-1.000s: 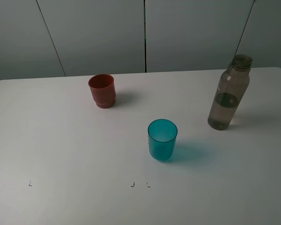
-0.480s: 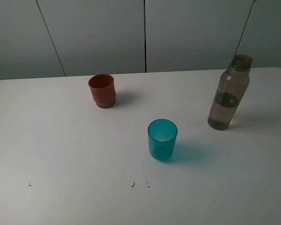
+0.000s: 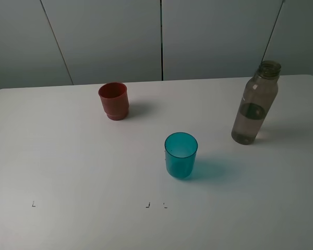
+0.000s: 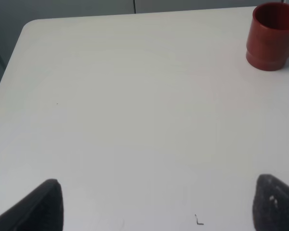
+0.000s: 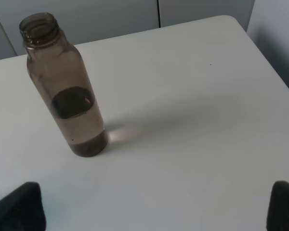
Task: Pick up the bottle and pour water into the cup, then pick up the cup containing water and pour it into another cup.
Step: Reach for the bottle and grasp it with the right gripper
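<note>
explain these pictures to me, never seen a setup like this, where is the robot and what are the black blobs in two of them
It is a robot with two arms, each ending in a two-fingered gripper. One picture comes from a camera mounted high above the white table; neither arm shows in it. The other two come from cameras on the wrists, looking out past the grippers. The dark blobs at the edges are the fingers. The left gripper and the right gripper both stand wide open and hold nothing. Three things stand upright and apart on the table: a red cup, a teal cup and a tall smoky bottle with no cap. The left wrist camera sees the red cup, the right one the bottle.
</note>
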You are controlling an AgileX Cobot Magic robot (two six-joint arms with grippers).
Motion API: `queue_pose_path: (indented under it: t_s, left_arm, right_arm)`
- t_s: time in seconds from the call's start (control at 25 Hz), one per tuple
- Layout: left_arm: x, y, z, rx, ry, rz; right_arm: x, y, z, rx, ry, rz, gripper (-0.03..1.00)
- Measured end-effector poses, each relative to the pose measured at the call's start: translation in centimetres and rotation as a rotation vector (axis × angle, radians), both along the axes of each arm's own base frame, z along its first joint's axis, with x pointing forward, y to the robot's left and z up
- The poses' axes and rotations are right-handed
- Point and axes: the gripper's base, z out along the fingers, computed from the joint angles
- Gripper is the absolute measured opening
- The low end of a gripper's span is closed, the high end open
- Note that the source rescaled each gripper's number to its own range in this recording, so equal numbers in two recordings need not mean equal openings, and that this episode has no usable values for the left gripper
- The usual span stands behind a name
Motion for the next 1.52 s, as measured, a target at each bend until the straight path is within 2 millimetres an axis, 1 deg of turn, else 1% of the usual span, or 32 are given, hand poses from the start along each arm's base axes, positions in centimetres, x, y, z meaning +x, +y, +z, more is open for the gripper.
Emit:
queue_pose_path:
  t_s: [0.24, 0.32, 0.48, 0.56, 0.8, 0.92, 1.0, 1.08, 1.2, 1.28, 1.52]
  left_arm:
    - [0.0, 0.0, 0.0, 0.000, 0.000, 0.000]
    - [0.0, 0.0, 0.0, 0.000, 0.000, 0.000]
    - [0.0, 0.0, 0.0, 0.000, 0.000, 0.000]
    - [0.0, 0.0, 0.0, 0.000, 0.000, 0.000]
    - [0.0, 0.0, 0.0, 0.000, 0.000, 0.000]
    - [0.0, 0.0, 0.0, 0.000, 0.000, 0.000]
    - [0.0, 0.0, 0.0, 0.000, 0.000, 0.000]
    - [0.0, 0.0, 0.0, 0.000, 0.000, 0.000]
    - [0.0, 0.0, 0.0, 0.000, 0.000, 0.000]
    - [0.0, 0.0, 0.0, 0.000, 0.000, 0.000]
    - [0.0, 0.0, 0.0, 0.000, 0.000, 0.000]
  right_arm:
    - [0.1, 0.1, 0.0, 0.012, -0.005, 0.009, 1.00]
    - [0.4, 0.2, 0.5, 0.020, -0.015, 0.015, 1.00]
    - [2.1, 0.1, 2.2, 0.022, -0.054, 0.020, 1.00]
    - [3.3, 0.0, 2.6, 0.033, -0.052, 0.024, 1.00]
    - [7.7, -0.1, 2.9, 0.084, -0.023, 0.035, 1.00]
    - [9.9, -0.1, 1.9, 0.127, -0.019, 0.032, 1.00]
    - [11.3, -0.2, 0.6, 0.144, 0.002, 0.023, 1.00]
    - [12.3, -0.4, -1.0, 0.153, 0.059, 0.014, 1.00]
    - [13.4, -0.2, -2.7, 0.144, 0.157, 0.035, 1.00]
    - [14.0, 0.3, -3.6, 0.109, 0.202, 0.096, 1.00]
    - [15.2, 3.0, -6.8, -0.100, 0.246, 0.405, 1.00]
